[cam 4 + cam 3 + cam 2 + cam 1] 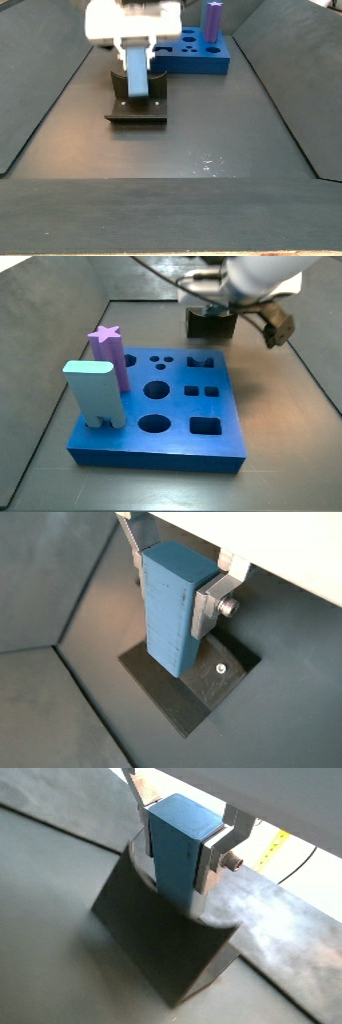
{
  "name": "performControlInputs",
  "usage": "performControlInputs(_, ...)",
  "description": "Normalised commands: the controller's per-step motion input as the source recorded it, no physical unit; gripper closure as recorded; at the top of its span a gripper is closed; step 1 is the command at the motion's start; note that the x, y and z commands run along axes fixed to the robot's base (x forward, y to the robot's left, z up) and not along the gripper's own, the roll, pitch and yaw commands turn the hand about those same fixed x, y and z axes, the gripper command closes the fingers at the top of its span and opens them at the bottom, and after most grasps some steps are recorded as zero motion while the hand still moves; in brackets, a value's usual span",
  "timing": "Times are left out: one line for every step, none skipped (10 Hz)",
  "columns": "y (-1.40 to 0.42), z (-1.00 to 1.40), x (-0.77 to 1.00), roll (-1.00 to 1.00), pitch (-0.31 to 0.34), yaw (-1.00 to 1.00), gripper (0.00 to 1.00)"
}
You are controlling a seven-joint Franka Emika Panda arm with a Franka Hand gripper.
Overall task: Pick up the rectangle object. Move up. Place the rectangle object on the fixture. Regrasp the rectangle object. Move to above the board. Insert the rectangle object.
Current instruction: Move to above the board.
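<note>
My gripper (138, 62) is shut on the rectangle object (138, 76), a slate-blue bar held upright with its lower end down at the fixture (138, 108). In both wrist views the silver fingers clamp the bar (174, 858) (171, 612) on its two narrow sides, near its upper end. Below it lies the fixture's dark base plate (160, 943) (203, 684). In a side view the gripper (222, 301) stands over the fixture (210, 324) and the bar shows below its fingers. The bright blue board (167, 416) (201, 60) lies apart from the fixture.
A purple star-topped post (111, 356) (214, 18) and a pale light-blue block (94, 391) stand in the board. Other holes in the board are open. Dark sloping walls (40, 100) enclose the floor on both sides.
</note>
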Motion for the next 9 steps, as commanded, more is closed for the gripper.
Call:
performControlInputs(-0.41,1.0,0.05,-0.11,0.09,-0.02,1.0)
performControlInputs(-0.39,1.0,0.04,-0.06,0.124,-0.01,1.0)
performControlInputs(-0.37,1.0,0.05,-0.04,0.154,0.01,1.0)
performControlInputs(-0.32,1.0,0.05,-0.02,0.198,0.03,1.0)
performControlInputs(-0.3,1.0,0.05,-0.02,0.223,0.05,1.0)
performControlInputs(-0.26,1.0,0.06,-0.02,0.24,0.07,1.0)
performControlInputs(-0.23,0.96,0.06,-0.01,0.242,0.09,1.0)
performControlInputs(-0.14,0.72,0.05,-0.02,0.224,0.11,1.0)
performControlInputs(-0.09,0.55,0.03,-0.03,0.207,0.12,1.0)
